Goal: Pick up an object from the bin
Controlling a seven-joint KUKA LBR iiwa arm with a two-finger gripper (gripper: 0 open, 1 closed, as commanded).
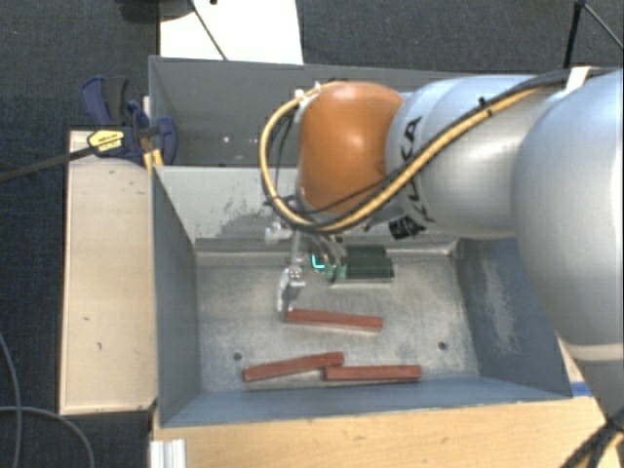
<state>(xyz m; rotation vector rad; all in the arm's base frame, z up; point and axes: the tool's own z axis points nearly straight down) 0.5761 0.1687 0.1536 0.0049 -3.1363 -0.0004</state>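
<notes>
**Grey bin [224, 261] seen from above.** The arm [507, 154] reaches in from the right under its orange cover [341, 144]. Three slim reddish-brown bars lie flat on the bin floor. The upper bar [333, 320] lies near the middle of the floor, running left to right with a slight tilt. The lower left bar [292, 367] and the lower right bar [372, 372] lie close to the front wall, apart from the upper one, and their inner ends meet or overlap.

The tool [291, 295] hangs low over the floor at the left end of the upper bar. From where I stand I cannot tell whether it touches that end or stops just short. Nor can I tell whether the tool is spread or pressed together.

**Handling, as a judgement.** The bars look rigid, light and straight-edged, like strips of wood or hard plastic, and unlikely to bend or break under a pinch. Each is thin and lies flat on the metal, so it offers little height to grip, and the tool would have to reach right down to the floor. The best hold is across the narrow width, nearer mid-length than the end. Taken at the tip, a bar would probably swing and could slip. The upper bar has free floor along both long sides, which makes it the easiest of the three.
</notes>
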